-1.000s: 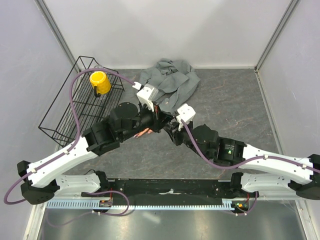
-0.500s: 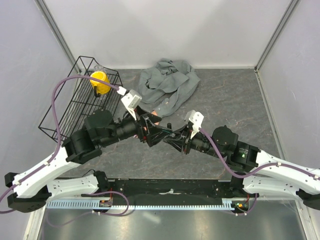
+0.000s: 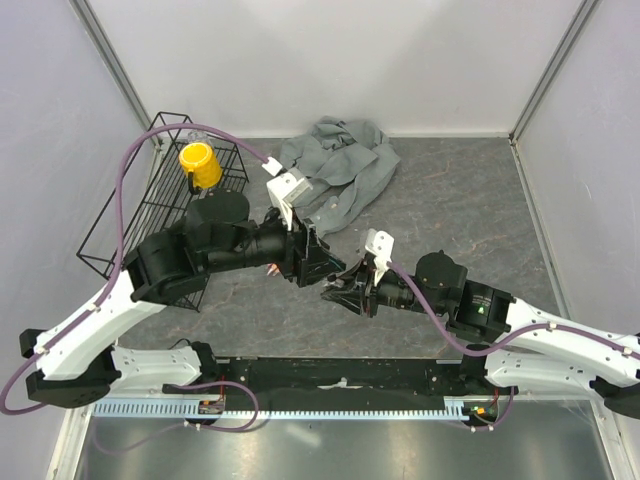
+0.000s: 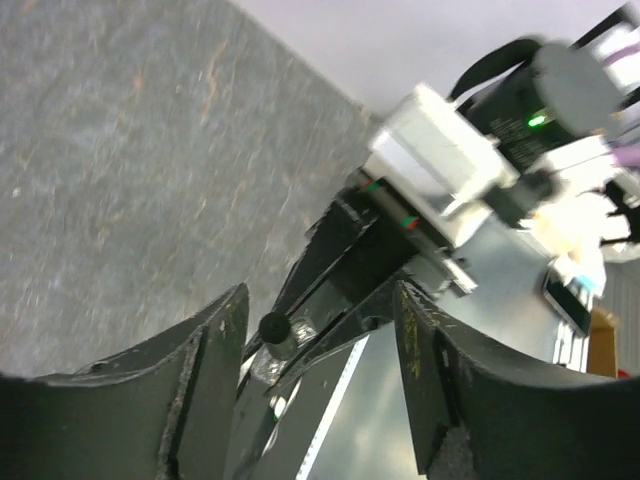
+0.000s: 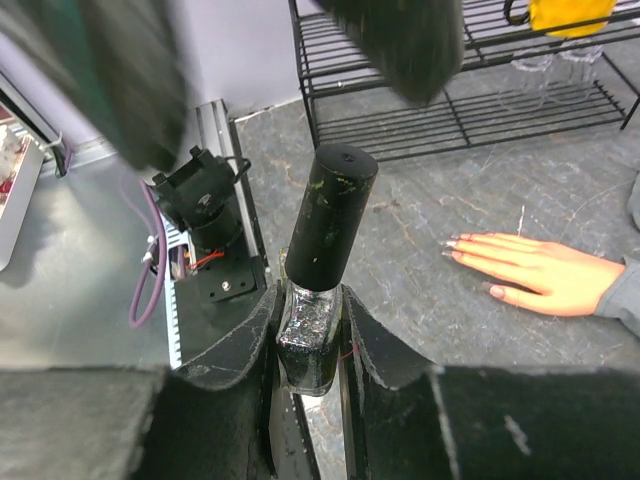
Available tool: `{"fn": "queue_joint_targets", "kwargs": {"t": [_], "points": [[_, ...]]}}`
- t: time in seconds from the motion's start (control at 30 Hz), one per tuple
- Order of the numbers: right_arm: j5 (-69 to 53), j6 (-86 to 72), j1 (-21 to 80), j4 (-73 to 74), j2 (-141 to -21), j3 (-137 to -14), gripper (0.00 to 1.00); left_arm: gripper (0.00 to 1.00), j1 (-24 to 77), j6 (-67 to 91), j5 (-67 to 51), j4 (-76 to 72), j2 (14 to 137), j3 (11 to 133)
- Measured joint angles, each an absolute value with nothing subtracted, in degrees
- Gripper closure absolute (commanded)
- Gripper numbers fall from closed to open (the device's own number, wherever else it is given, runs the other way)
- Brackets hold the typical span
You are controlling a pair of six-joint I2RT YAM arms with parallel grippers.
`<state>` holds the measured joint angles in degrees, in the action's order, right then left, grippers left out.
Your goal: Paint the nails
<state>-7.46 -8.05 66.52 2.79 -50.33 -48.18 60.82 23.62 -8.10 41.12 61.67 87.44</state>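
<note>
My right gripper (image 5: 310, 300) is shut on the glass body of a nail polish bottle (image 5: 312, 335), whose black cap (image 5: 330, 215) sticks up past the fingertips. My left gripper (image 4: 320, 300) is open, its blurred fingers (image 5: 400, 40) standing apart on either side just beyond the cap. In the left wrist view the cap (image 4: 272, 326) shows between the two fingers, untouched. The peach mannequin hand (image 5: 540, 270) lies flat on the table just left of centre, its pale nails (image 5: 450, 243) pointing left. In the top view the left gripper (image 3: 318, 268) meets the right gripper (image 3: 335, 292) mid-table, and the left arm hides most of the hand (image 3: 272, 268).
A black wire rack (image 3: 150, 210) stands at the left with a yellow cup (image 3: 200, 165) on it. The grey shirt (image 3: 335, 165) is bunched at the back centre. The arms' black base rail (image 3: 340, 375) runs along the near edge.
The left gripper has opened, drawn back to the left and then come in again toward the bottle cap. The right gripper has carried the bottle nearer the front edge, still shut on it.
</note>
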Motion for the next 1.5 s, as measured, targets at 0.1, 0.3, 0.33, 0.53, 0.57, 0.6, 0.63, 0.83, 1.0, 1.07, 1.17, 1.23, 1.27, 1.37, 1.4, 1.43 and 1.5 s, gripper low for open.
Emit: {"fn": "queue_joint_targets", "kwargs": {"t": [0.1,0.3,0.33,0.53,0.57,0.6,0.63,0.83,1.0,1.07,1.17,1.23,1.27,1.37,1.4,1.43,1.5], "points": [[-7.94,-7.92,66.52,3.7,-50.35,-48.18,1.0,0.48,60.55,22.98,-8.16,44.73,62.65,87.64],[-8.64,-7.4,66.52,5.23,-50.33,-48.18,1.0,0.53,59.68,21.43,-10.57,49.3,64.38,90.13],[-8.78,-7.25,66.52,5.34,-50.33,-48.18,1.0,0.53,59.61,21.26,-11.09,49.58,64.62,90.21],[-9.21,-6.76,66.52,5.34,-50.3,-48.18,1.0,0.57,59.51,20.27,-12.78,51.07,66.94,90.28],[-9.21,-6.66,66.52,5.34,-50.3,-48.18,1.0,0.58,59.44,20.1,-12.82,51.13,67.37,90.28],[-9.21,-6.57,66.52,5.34,-50.3,-48.18,1.0,0.59,59.42,20.03,-12.84,51.16,67.59,90.28],[-9.21,-6.52,66.52,5.34,-50.28,-48.18,1.0,0.61,59.35,19.99,-12.91,51.2,67.75,90.28],[-9.19,-6.04,66.52,5.34,-49.82,-48.18,1.0,0.69,59.09,19.59,-13.69,51.4,67.83,90.28],[-9.15,-5.65,66.52,5.34,-49.36,-48.18,1.0,0.83,58.94,19.35,-14.5,51.35,67.83,90.28],[-9.19,-5.56,66.52,5.39,-49.36,-48.18,1.0,0.9,58.92,19.22,-14.87,51.33,67.81,90.28],[-9.32,-5.13,66.52,5.39,-49.36,-48.18,1.0,0.98,58.72,19.11,-15.4,51.33,67.72,90.24],[-9.39,-4.67,66.52,5.3,-49.36,-48.18,1.0,0.98,58.57,19.11,-15.62,51.33,67.68,90.24],[-9.39,-4.47,66.52,5.26,-49.36,-48.16,1.0,0.98,58.52,19.11,-15.64,51.33,67.68,90.24],[-9.32,-4.16,66.52,5.21,-49.45,-48.14,1.0,0.98,58.46,19.14,-15.59,51.35,67.68,90.24],[-9.21,-4.12,66.52,5.17,-49.54,-48.14,1.0,0.98,58.46,19.16,-15.51,51.4,67.68,90.24],[-9.13,-4.1,66.52,5.1,-49.69,-48.14,1.0,0.98,58.41,19.2,-15.22,51.55,67.7,90.24],[-8.91,-4.03,66.52,5.06,-50.28,-48.14,1.0,0.98,58.35,19.25,-14.68,52.16,67.79,90.24]]}}
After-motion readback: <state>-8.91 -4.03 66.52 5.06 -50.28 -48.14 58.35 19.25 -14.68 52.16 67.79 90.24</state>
